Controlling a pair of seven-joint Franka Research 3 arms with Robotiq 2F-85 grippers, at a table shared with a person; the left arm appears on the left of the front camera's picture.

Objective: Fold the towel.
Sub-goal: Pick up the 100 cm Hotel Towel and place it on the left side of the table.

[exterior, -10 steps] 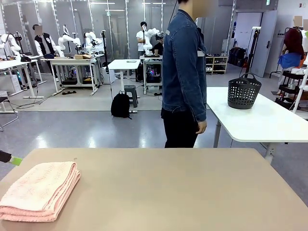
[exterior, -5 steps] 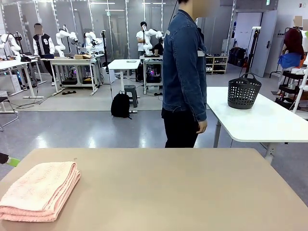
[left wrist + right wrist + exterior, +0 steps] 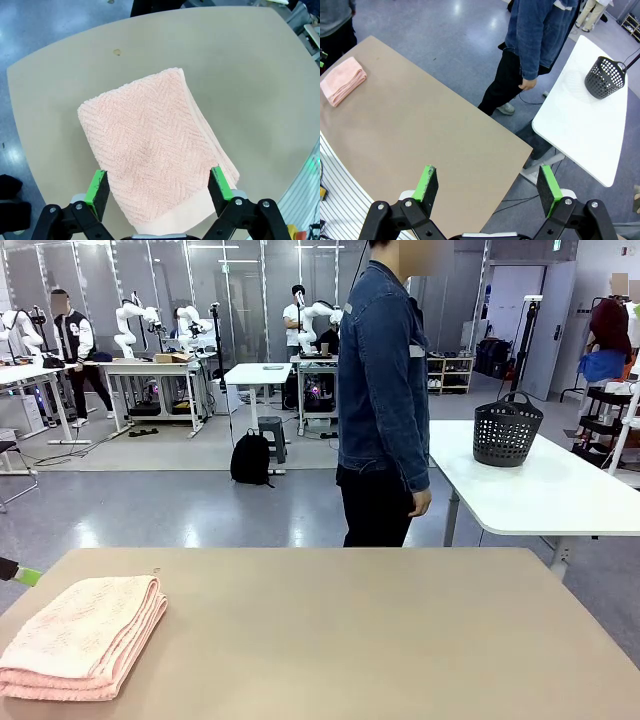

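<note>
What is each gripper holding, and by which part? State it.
Nothing is held. The left gripper hangs open above the folded towel; the right gripper is open over the table, jaws wide.

bright even light, sharp pictures

Towel (image 3: 155, 150) – nubby terry cloth, table (image 3: 400, 640) – smooth, matt

The towel (image 3: 155, 155) is coloured pale salmon pink, and a herringbone zigzag weave is seen across its top, with a smooth plain band at one edge. The surface (image 3: 380, 640) is coloured plain matte tan. Green pads on black fingers (image 3: 97, 187) are carried by the left end effector (image 3: 159, 189), and likewise by the right end effector (image 3: 487, 190). A blue denim jacket (image 3: 385, 370) and black trousers (image 3: 375, 510) are worn by the person. A black perforated basket (image 3: 507, 430) is seen on a white table (image 3: 560, 500).
</note>
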